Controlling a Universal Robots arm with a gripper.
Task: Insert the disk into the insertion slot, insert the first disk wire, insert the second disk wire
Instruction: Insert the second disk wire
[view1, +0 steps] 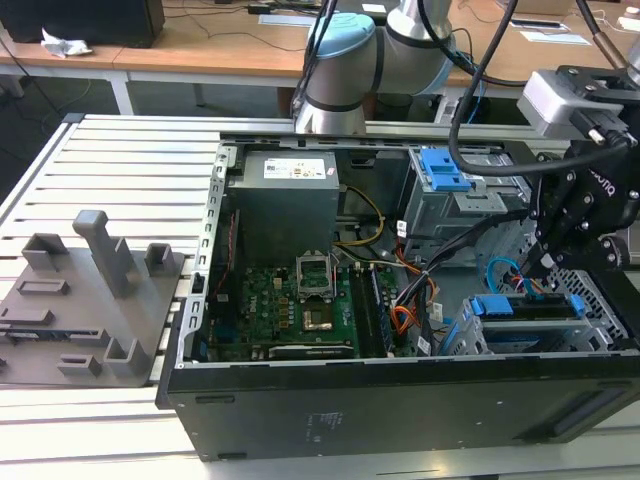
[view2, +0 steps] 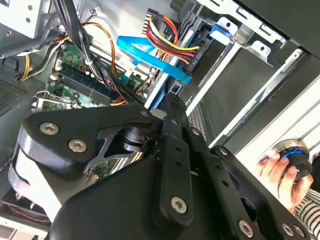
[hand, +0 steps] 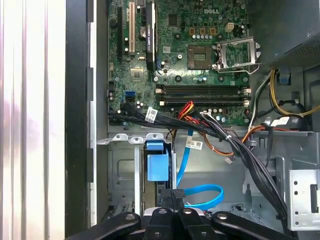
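Note:
The disk (view1: 522, 306), edged by its bright blue frame, lies in the insertion slot (view1: 592, 296), the low perforated grey bay at the exterior view's right inside the open computer case. My gripper (view1: 546, 272) hangs just over the disk's far edge. In the first wrist view the gripper (hand: 173, 199) has its fingers together by the black end of a blue disk wire (hand: 206, 196), which loops beside the blue frame (hand: 157, 166). The second wrist view shows the gripper (view2: 171, 106) pinched just below that blue wire (view2: 150, 59). The disk's label is hidden.
A taller grey cage with a blue latch (view1: 446, 172) stands behind the slot. Bundled black, orange and yellow cables (hand: 235, 145) cross between the motherboard (view1: 290, 300) and the bay. A grey fixture (view1: 95, 295) sits on the slatted table. A person's hand (view2: 276, 171) holds a round object.

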